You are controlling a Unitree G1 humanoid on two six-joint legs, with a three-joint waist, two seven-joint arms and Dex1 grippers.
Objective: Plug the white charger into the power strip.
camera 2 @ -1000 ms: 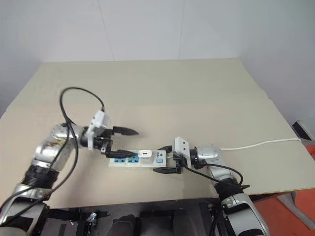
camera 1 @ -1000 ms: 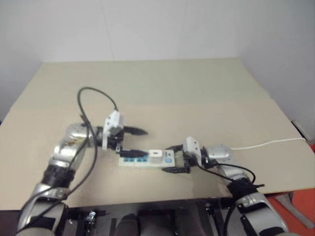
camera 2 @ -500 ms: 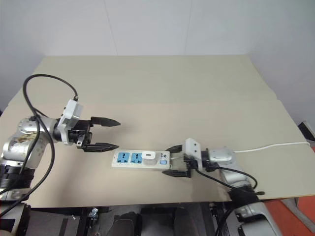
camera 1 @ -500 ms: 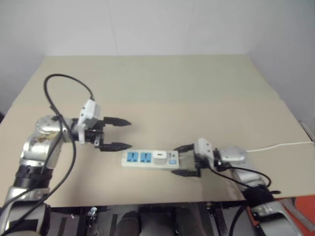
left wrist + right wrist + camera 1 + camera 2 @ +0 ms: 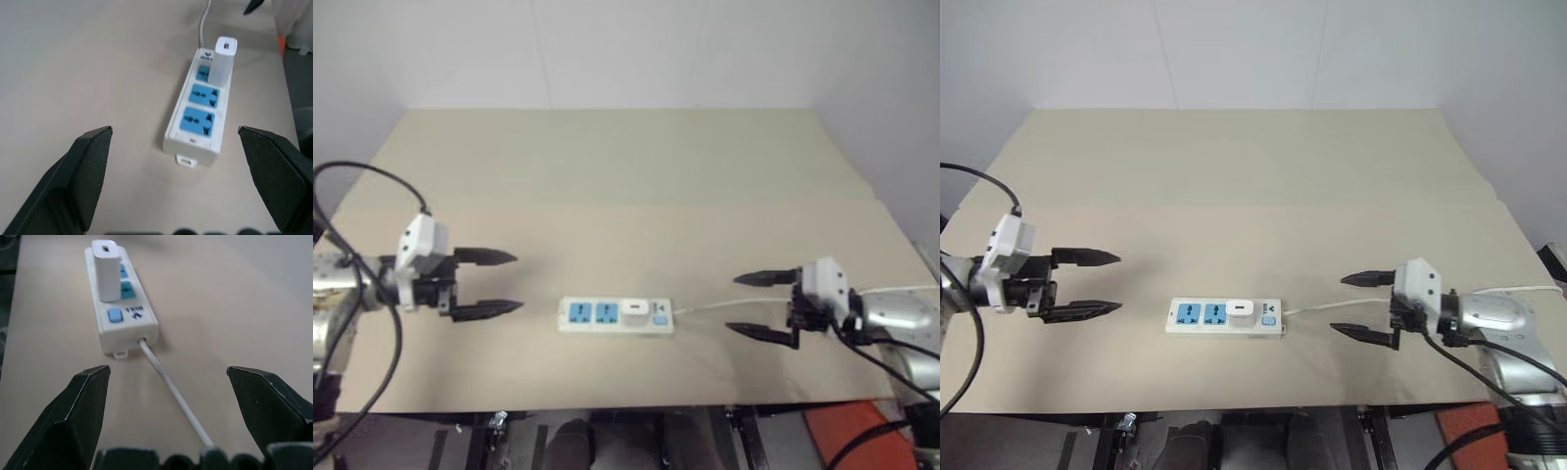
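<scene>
white charger [image 5: 1240, 310] upright in power strip [image 5: 1224, 317], plugged

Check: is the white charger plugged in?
Plugged in: the white charger stands upright in the power strip's outlet nearest its switch.

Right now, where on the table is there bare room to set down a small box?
The whole far half of the table beyond the strip is bare. Bare too are the gaps between the strip and the left hand, and along the near edge. Tighter is the right side, where the cord runs past the right hand.
</scene>
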